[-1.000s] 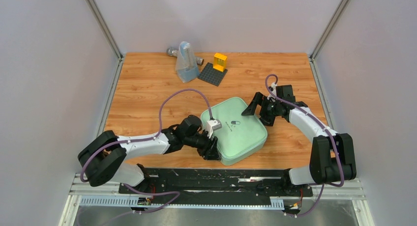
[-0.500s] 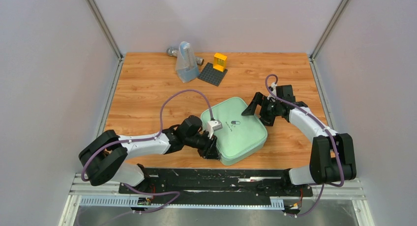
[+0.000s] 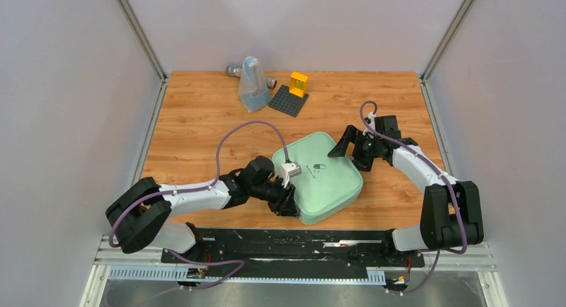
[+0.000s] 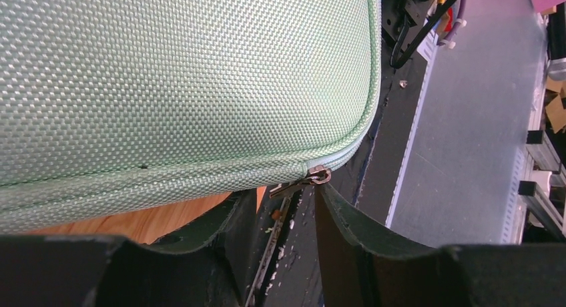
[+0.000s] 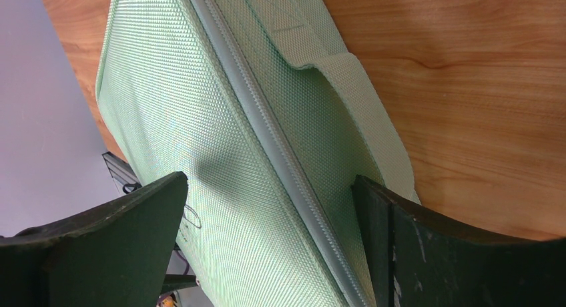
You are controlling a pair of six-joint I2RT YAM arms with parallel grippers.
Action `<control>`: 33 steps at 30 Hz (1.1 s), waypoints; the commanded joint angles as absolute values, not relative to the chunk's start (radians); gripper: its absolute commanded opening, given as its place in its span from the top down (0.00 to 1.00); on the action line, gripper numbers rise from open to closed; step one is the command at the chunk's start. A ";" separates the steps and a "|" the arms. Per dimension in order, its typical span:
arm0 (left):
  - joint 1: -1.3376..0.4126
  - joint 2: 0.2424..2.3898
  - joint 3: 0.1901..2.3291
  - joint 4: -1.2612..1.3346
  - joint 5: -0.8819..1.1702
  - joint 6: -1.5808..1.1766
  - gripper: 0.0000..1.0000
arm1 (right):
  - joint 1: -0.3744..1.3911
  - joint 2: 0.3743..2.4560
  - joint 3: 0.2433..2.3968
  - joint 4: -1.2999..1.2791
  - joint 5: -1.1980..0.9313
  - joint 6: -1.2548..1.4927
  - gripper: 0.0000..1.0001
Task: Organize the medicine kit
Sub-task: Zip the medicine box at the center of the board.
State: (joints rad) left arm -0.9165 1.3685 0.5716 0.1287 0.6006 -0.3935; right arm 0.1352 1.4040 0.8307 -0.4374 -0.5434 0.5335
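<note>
The left gripper (image 4: 286, 199) is partly open. Its two black fingers (image 4: 347, 233) stand apart at the near-left corner of the kit (image 3: 330, 183), and the one metal zip pull (image 4: 314, 176) lies at the mouth of the gap, unpinched. One fingertip is just beside the pull; I cannot tell whether it touches.

The right gripper (image 5: 270, 180) is spread wide and holds nothing. It straddles the kit's far-right edge, with one finger over the lid (throwing a shadow on the weave) and the other beside the single carry strap (image 5: 360, 107). The closed zip (image 5: 267, 140) runs between them.

There is one kit. It is mint green and shut, and it lies flat on the table (image 3: 200, 133), right of centre and towards the near edge. One small dark pill logo (image 3: 320, 167) is on its lid. Both arms reach in to it from opposite corners, each trailing one purple cable (image 3: 230, 137).

Four more things sit well apart from the kit, grouped at the far edge:
- One bluish pouch (image 3: 252, 87), standing up.
- One grey metal piece (image 3: 233, 70), showing on either side behind the pouch.
- One dark studded baseplate (image 3: 287, 101), just to the right of the pouch.
- One yellow block (image 3: 298, 84), upright on the baseplate's far corner.
</note>
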 commanded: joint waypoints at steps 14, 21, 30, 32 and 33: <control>-0.920 1.333 0.615 0.126 0.618 -0.369 0.71 | 0.144 1.397 0.819 -0.459 -0.589 0.551 0.03; -0.920 1.326 0.614 0.118 0.616 -0.369 0.79 | 0.144 1.395 0.819 -0.460 -0.589 0.550 0.03; -0.920 1.326 0.613 0.117 0.603 -0.378 0.86 | 0.143 1.394 0.819 -0.460 -0.591 0.551 0.03; -0.920 1.328 0.610 0.126 0.599 -0.385 0.84 | 0.143 1.393 0.818 -0.459 -0.589 0.550 0.03; -0.921 1.329 0.608 0.131 0.597 -0.390 0.83 | 0.143 1.393 0.818 -0.459 -0.590 0.551 0.03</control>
